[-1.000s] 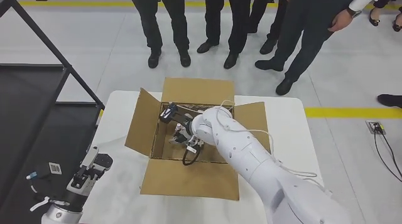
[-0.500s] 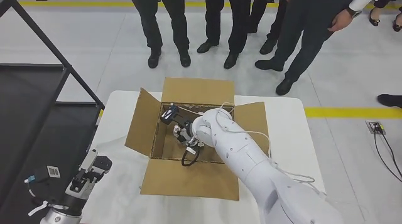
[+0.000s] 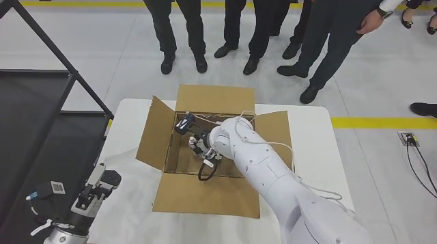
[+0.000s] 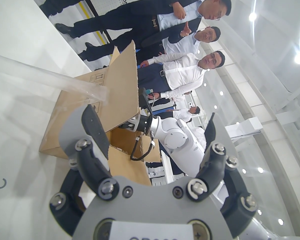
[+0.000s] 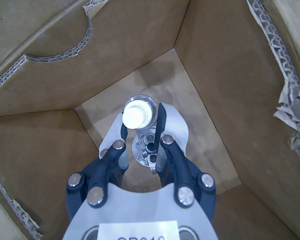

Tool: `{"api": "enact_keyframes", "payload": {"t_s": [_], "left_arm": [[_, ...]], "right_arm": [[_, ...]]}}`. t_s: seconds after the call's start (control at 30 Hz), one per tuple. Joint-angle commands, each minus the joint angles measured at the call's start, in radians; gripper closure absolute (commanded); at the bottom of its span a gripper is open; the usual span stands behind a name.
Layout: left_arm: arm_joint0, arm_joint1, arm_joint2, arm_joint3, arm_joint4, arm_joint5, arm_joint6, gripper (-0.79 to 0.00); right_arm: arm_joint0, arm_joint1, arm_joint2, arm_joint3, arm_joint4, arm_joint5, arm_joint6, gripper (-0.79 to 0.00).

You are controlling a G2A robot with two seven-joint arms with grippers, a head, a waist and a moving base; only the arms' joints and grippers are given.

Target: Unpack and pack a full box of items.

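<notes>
The cardboard box (image 3: pixel 205 199) on the counter (image 3: pixel 317 152) bears small printed handling marks on its outer wall. The right gripper (image 5: pixel 142 119) points down deep inside the box, jaws closed on a clear, white-capped bottle (image 5: pixel 137 116) near the box floor. The left gripper (image 4: pixel 150 119) hangs at the counter's near left corner, jaws spread wide.

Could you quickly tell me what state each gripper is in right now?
Left gripper: open, empty.
Right gripper: in the box, gripping the bottle.
</notes>
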Motion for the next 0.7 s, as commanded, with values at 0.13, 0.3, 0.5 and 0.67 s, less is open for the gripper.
{"api": "enact_keyframes", "payload": {"t_s": [0.13, 0.3, 0.5, 0.67], "left_arm": [[-0.012, 0.000, 0.007, 0.000, 0.005, 0.007, -0.006, -0.785], [-0.025, 0.001, 0.016, 0.001, 0.017, 0.014, -0.011, -0.785], [-0.034, 0.002, 0.017, 0.005, 0.025, 0.018, -0.013, -0.785], [-0.037, 0.002, 0.013, 0.007, 0.025, 0.022, -0.011, -0.785]], "right_arm": [[0.003, 0.008, 0.009, 0.013, -0.007, -0.037, -0.007, 0.000], [-0.003, 0.014, 0.019, 0.017, -0.006, -0.046, 0.005, -0.058], [-0.010, 0.019, 0.030, 0.011, -0.004, -0.044, 0.014, -0.345], [-0.009, 0.021, 0.037, 0.001, -0.011, -0.042, 0.009, -0.406]]}}
